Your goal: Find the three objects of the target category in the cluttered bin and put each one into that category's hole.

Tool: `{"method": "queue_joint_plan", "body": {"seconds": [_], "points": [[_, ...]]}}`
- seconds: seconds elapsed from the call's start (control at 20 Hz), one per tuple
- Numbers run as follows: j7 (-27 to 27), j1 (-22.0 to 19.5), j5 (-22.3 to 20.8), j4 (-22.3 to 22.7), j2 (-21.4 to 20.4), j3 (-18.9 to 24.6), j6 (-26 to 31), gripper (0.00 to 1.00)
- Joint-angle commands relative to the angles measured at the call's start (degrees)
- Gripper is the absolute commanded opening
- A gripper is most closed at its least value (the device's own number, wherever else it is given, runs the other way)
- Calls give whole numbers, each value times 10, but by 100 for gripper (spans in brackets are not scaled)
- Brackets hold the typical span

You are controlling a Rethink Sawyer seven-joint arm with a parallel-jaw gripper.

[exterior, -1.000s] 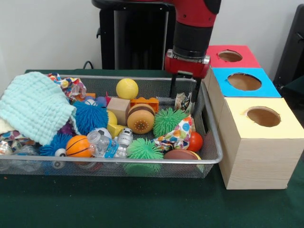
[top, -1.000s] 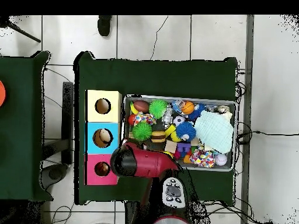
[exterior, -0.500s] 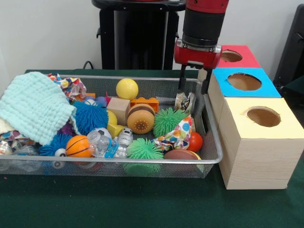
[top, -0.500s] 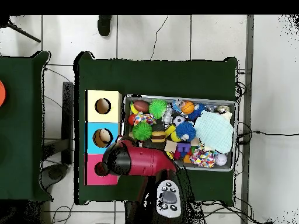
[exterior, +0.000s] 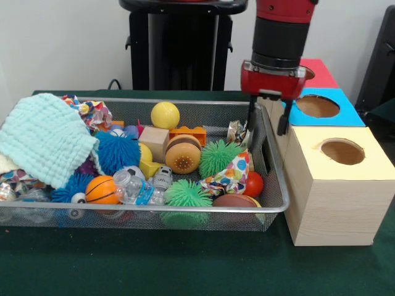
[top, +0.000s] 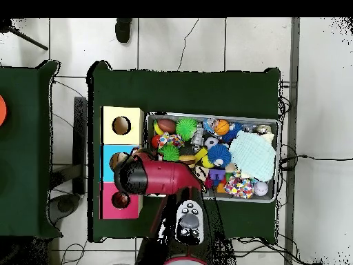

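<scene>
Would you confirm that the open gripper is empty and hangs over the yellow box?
Not quite: in the front view the open, empty gripper hangs at the blue box, by the bin's edge, not over the yellow box.

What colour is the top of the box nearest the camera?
Pale yellow top, seen best in the front view.

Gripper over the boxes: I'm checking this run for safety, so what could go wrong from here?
The gripper hangs open and looks empty, its fingers straddling the bin's wire rim beside the blue box. Going lower could catch a finger on that rim or the box edge. Its fingers also hang close to the crinkled wrapper by the bin wall, which might snag.
</scene>
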Motion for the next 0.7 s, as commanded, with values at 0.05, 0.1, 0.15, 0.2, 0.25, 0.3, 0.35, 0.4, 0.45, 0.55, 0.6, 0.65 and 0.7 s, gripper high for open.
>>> {"method": "queue_joint_plan", "body": {"seconds": [0.05,0.1,0.15,0.2,0.25,0.3,0.35,0.4,0.45,0.55,0.6,0.65,0.7], "points": [[66,28,11,-118,53,7,25,100],[58,27,6,-129,59,8,21,100],[52,24,3,-139,64,10,22,100],[49,22,1,-146,69,11,20,100],[47,21,0,-148,71,11,20,100],[46,19,-1,-151,72,11,20,100],[42,14,-3,-153,73,15,22,100],[39,11,-6,-155,75,18,19,100],[34,5,-8,-160,78,22,20,100],[28,0,-15,-168,84,22,15,100],[25,-4,-19,-170,87,23,11,100],[21,-9,-23,-173,91,25,9,100],[13,-15,-29,-178,96,30,4,100]]}}
